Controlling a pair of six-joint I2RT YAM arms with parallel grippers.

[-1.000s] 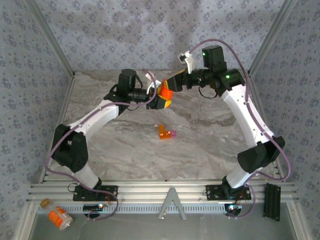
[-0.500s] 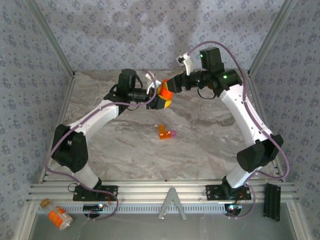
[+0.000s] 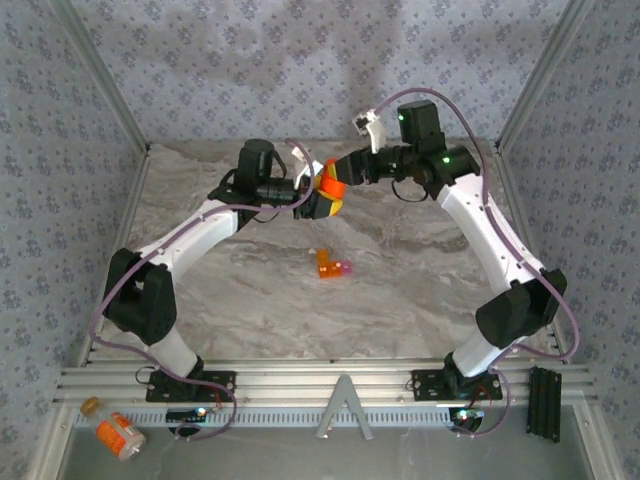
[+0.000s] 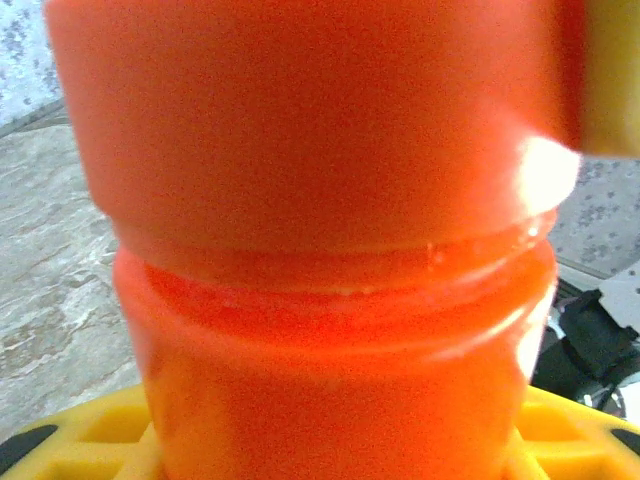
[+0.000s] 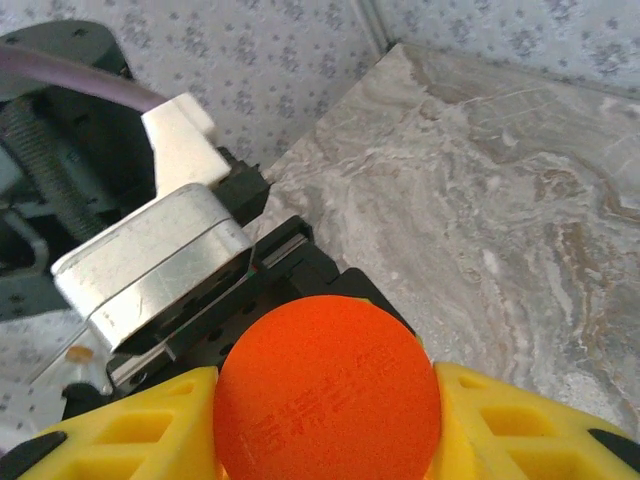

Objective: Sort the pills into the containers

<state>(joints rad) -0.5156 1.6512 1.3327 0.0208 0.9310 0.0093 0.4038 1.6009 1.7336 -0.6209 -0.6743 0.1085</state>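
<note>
Left pincer (image 3: 322,203) grips the pill bottle (image 4: 330,360) by its body, its yellow fingers (image 4: 90,430) pressed to the lower sides, so it is held at a middling width. Right pincer (image 3: 334,183) sits over the bottle's orange cap (image 5: 325,395), yellow fingers (image 5: 150,430) tight against it on both sides, closed on the cap.

The cap's top bears a line of raised lettering, too faint to read. A second, clear bottle with an orange label (image 3: 120,434) lies on its side on the metal shelf (image 3: 400,455) at the near left; its label is too small to read.

Both arms reach in from their bases, elbows bowed outward, and meet above the rear middle of the tabletop (image 3: 420,260). The left forearm runs up and to the right; the right wrist comes in from the right, slightly higher, pointing toward the left one. The bottle hangs between them, clear of the surface.

Through the bottle's translucent wall the left wrist view is too close and blurred to tell what is inside. The tiny orange box with a pink end (image 3: 330,266) lies on the tabletop nearer the bases, well apart from both pincers.
</note>
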